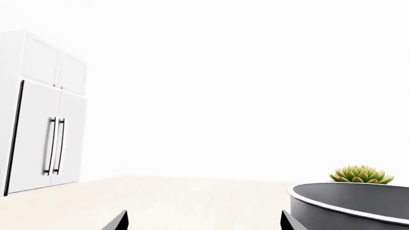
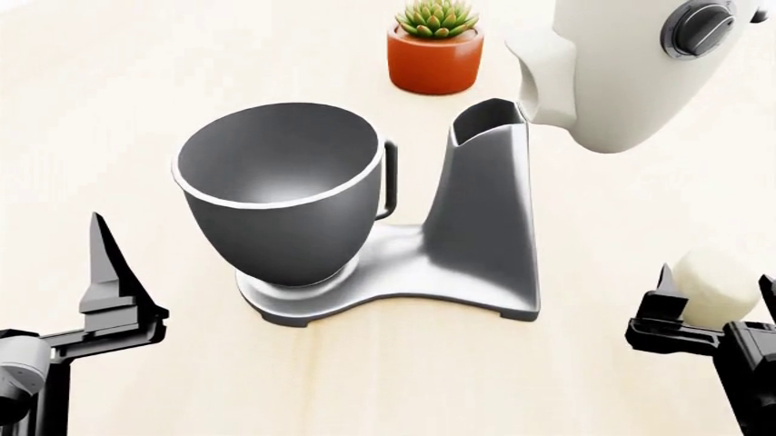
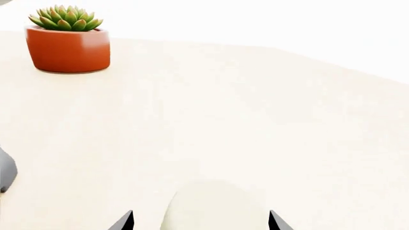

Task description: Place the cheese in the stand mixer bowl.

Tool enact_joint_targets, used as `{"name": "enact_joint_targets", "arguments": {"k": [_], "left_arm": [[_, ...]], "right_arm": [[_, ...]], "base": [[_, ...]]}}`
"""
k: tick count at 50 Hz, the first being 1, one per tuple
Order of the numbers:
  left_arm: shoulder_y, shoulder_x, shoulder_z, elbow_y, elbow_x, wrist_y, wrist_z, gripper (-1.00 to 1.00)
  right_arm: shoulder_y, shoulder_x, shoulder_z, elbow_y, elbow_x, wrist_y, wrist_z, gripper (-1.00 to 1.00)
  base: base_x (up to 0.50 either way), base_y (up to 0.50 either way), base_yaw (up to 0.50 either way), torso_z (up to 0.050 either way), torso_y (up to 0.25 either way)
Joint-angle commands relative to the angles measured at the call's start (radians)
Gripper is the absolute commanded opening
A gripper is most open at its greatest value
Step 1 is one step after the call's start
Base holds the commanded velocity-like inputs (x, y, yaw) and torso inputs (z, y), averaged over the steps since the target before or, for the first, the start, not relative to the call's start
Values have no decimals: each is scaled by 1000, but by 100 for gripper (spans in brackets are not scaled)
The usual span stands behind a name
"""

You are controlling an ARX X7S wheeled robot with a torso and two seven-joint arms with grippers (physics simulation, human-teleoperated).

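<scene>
The cheese [image 2: 728, 283] is a small pale cream stub lying on the counter at the right, beside the mixer's base. My right gripper [image 2: 715, 292] is open with a finger on each side of the cheese. In the right wrist view the cheese [image 3: 214, 206] sits between the two fingertips [image 3: 125, 222] with a gap on each side. The stand mixer bowl [image 2: 285, 186] is dark grey and stands empty on the mixer base. My left gripper [image 1: 203, 223] is open and empty, low at the bowl's left; the bowl's rim [image 1: 348, 201] shows beside it.
The grey mixer base and column [image 2: 479, 227] stand right of the bowl, with the cream-white mixer head [image 2: 619, 64] tilted up above. An orange plant pot [image 2: 434, 56] stands behind them. White cabinets [image 1: 45, 124] show far off in the left wrist view.
</scene>
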Motion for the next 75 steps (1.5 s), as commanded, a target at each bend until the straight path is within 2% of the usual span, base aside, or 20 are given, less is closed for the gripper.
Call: {"name": "enact_joint_targets", "arguments": {"k": [1,5,6,18,22,25,28,34,39,43,47,54,58,60,65,75], "left_arm": [[6,15,-25,13,16,-13,32,100],[6,14,-23,13,16,-13,29,100],[6,13,-23,13,15,-13,29,100],[4,7,-18,12,13,-15,21,100],[4,5,-17,13,12,-14,19,100],[5,4,-15,13,13,-13,18,100],[7,3,-15,11,12,-10,18,100],[9,1,-14,11,11,-8,15,100],[9,-2,-9,12,12,-10,12,100],[10,-4,-8,15,11,-10,10,100],[11,-6,-6,13,11,-7,9,100],[12,-8,-6,9,9,-4,6,100],[11,-11,-7,10,5,-6,4,100],[10,-13,-6,9,5,-7,3,100],[11,-15,-8,7,1,-5,2,100],[14,-17,-4,-3,1,5,0,100]], "right_arm": [[11,-37,27,67,63,65,-26,100],[5,-31,21,56,57,51,-29,100],[3,-30,19,55,55,46,-32,-100],[-21,-16,7,15,35,4,-42,-100],[-8,-7,70,-80,121,36,-37,-100],[33,12,163,-181,295,112,4,-100],[89,57,256,-229,565,157,115,-100],[129,151,281,-249,907,90,283,-100],[282,107,337,-247,1221,223,453,-100],[346,121,228,-241,1291,194,533,-100],[457,133,8,-214,1299,163,627,-100],[637,139,-267,-166,1304,159,734,-100],[674,136,-314,-155,1309,155,748,-100],[775,134,-407,-141,1352,130,788,-100],[910,115,-518,-111,1385,110,831,-100],[1078,15,-616,-34,1338,140,803,-100]], "base": [[0,0,0,0,0],[0,0,0,0,0],[0,0,0,0,0],[0,0,0,0,0],[3,0,1,-4,0],[0,0,0,0,0],[0,0,0,0,0],[0,0,0,0,0],[0,0,0,0,0],[0,0,0,0,0],[0,0,1,0,0],[0,0,0,0,0],[0,0,0,0,0],[0,0,0,0,0],[0,0,0,0,0],[0,0,0,0,0]]}}
